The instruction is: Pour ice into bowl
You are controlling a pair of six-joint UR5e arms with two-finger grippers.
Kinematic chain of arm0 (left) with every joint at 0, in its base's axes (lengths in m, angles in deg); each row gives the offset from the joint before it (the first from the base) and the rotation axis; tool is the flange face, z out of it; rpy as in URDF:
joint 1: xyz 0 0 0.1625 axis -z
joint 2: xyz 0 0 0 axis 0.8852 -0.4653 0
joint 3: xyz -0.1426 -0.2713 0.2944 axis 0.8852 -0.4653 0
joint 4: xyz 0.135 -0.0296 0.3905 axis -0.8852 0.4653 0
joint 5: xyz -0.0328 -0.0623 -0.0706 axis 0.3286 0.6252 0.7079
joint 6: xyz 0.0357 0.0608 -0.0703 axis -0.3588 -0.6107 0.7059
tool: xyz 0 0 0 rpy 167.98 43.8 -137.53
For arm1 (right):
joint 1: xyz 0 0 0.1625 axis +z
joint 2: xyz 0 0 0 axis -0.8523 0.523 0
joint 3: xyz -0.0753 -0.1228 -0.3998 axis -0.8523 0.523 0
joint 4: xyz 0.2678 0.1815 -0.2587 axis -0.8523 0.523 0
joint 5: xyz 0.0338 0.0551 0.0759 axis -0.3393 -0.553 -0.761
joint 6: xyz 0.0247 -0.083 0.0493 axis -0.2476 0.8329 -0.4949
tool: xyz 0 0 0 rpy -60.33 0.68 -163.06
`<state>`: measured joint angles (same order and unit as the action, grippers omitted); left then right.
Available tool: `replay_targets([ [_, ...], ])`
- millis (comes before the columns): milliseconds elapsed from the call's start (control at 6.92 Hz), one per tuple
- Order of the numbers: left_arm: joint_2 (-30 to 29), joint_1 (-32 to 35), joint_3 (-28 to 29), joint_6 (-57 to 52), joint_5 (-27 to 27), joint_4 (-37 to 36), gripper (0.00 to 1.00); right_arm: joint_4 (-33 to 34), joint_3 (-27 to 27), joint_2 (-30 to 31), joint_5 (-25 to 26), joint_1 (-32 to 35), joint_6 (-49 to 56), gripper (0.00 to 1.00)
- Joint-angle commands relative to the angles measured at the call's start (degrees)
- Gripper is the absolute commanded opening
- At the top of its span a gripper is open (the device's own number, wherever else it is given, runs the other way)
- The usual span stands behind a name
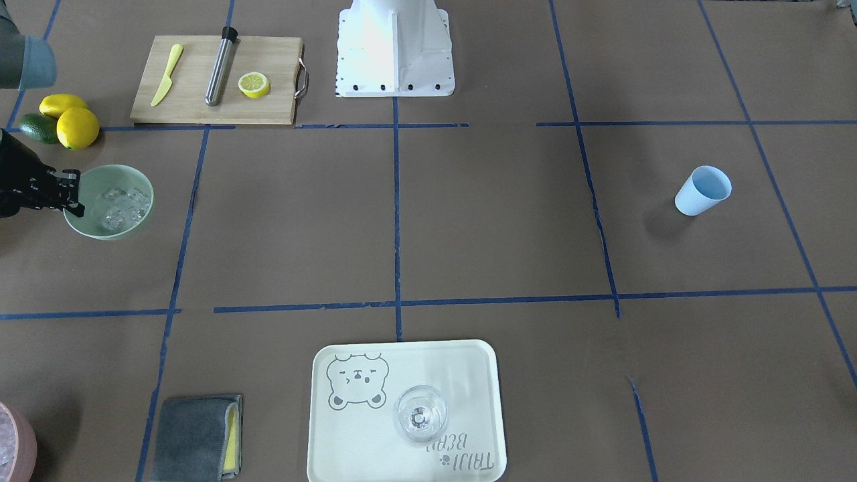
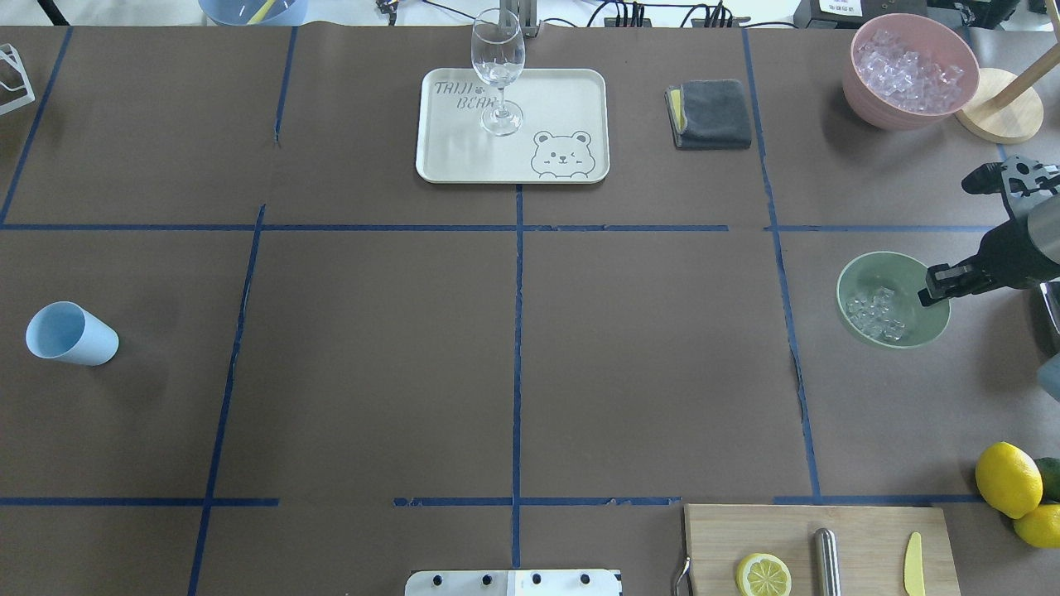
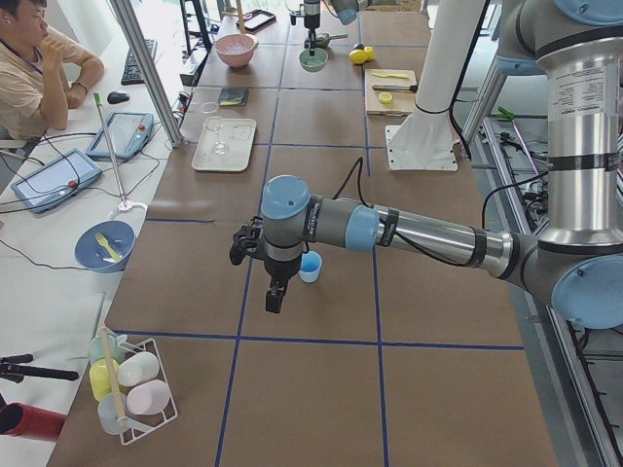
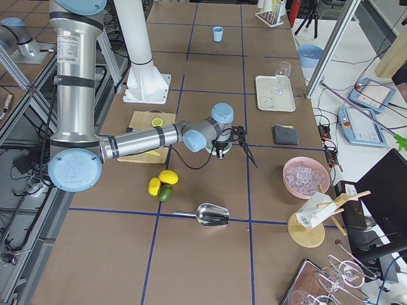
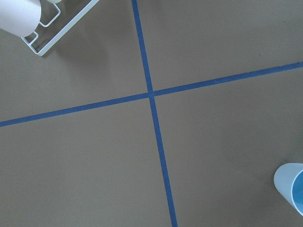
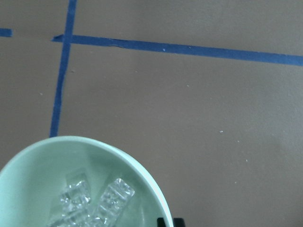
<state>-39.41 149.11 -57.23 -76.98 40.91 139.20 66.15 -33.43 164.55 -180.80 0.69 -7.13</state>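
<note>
The pale mint-green bowl is held above the table's right side with a cluster of clear ice cubes in it. It also shows in the front view with the ice, and in the right wrist view with the ice. My right gripper is closed on the bowl's rim. My left gripper hovers above the table near the blue cup; I cannot tell whether it is open or shut.
A pink container of ice stands far right. A metal scoop lies on the table. The tray holds a wine glass. A grey cloth, a cutting board and lemons are around.
</note>
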Motion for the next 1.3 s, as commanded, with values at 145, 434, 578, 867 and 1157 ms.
replay_targets([
  [145,-0.07,-0.01,-0.32,0.0,0.03,0.07,1.0,-10.2,7.73,1.0,-1.1,0.26,-0.57,0.0],
  [434,0.02,-0.01,-0.41,0.0,0.12,0.07,1.0,-10.3,8.36,1.0,-1.19,0.26,-0.4,0.0],
  [578,0.02,-0.01,-0.41,0.0,0.12,0.16,1.0,-10.3,8.53,1.0,-1.28,0.26,-0.4,0.0],
  [867,0.02,0.08,-0.41,-0.09,0.82,0.16,1.0,-10.3,8.62,0.83,-1.36,0.17,-0.4,0.15],
  [1157,0.02,0.08,-0.5,-0.09,0.73,0.16,1.0,-10.3,8.53,0.74,-2.24,0.08,-0.49,0.17],
])
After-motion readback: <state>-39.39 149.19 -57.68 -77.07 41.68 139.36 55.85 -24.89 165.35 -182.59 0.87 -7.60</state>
